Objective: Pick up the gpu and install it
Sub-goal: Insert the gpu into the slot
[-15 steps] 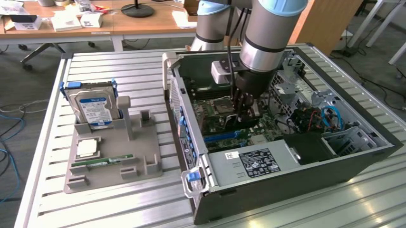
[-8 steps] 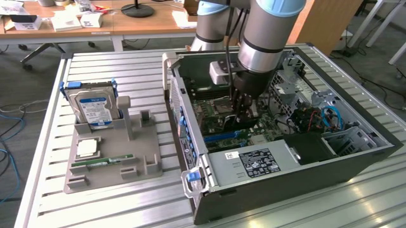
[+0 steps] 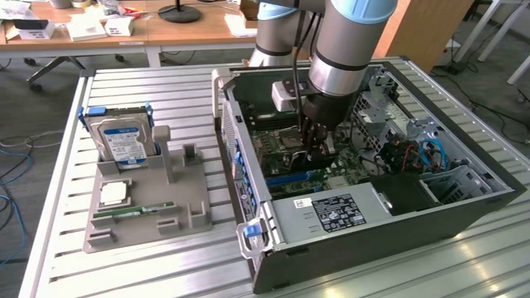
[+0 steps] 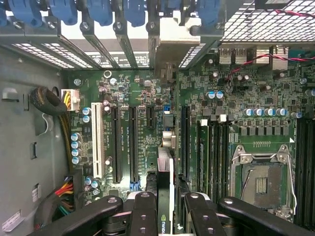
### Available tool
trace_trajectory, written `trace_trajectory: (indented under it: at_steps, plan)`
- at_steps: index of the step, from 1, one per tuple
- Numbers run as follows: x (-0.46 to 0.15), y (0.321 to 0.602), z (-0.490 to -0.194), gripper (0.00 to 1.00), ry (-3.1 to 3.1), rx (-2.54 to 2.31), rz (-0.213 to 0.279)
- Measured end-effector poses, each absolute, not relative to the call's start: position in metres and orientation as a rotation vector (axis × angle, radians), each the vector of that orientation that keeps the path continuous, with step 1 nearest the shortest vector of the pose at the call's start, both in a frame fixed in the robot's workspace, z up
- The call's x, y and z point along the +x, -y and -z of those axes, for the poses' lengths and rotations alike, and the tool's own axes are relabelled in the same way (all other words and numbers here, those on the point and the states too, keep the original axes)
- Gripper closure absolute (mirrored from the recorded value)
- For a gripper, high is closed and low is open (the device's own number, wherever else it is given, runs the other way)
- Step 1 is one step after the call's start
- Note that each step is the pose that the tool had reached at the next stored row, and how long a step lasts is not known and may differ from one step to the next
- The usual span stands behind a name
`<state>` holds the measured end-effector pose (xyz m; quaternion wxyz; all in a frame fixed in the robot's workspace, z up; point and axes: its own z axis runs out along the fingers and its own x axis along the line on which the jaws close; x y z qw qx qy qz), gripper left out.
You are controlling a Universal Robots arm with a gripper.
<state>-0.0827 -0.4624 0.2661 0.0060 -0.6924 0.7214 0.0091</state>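
Observation:
My gripper (image 3: 317,149) is lowered inside the open computer case (image 3: 463,205), over the green motherboard (image 4: 147,98). In the wrist view its black fingers (image 4: 145,211) are shut on the gpu (image 4: 165,177). The card is a thin one seen edge-on, with an NVIDIA mark near the grip. It hangs above the row of long black expansion slots (image 4: 133,142), running the same way as them. Whether its edge touches a slot I cannot tell.
A grey parts holder (image 3: 178,205) sits on the slatted table at the exterior view's left, carrying a silver hard drive (image 3: 123,141), a green RAM stick (image 3: 133,212) and a CPU (image 3: 114,194). Inside the case are the power supply (image 3: 327,214), the empty CPU socket (image 4: 261,182) and cable bundles (image 4: 54,103).

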Motion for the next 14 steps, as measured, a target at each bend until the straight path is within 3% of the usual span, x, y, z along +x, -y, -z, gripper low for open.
trace_trajectory:
  at_steps: [14]
  plan:
    - [-0.0863,0.4624,-0.2656,0.74,-2.258,-2.167,-0.029]
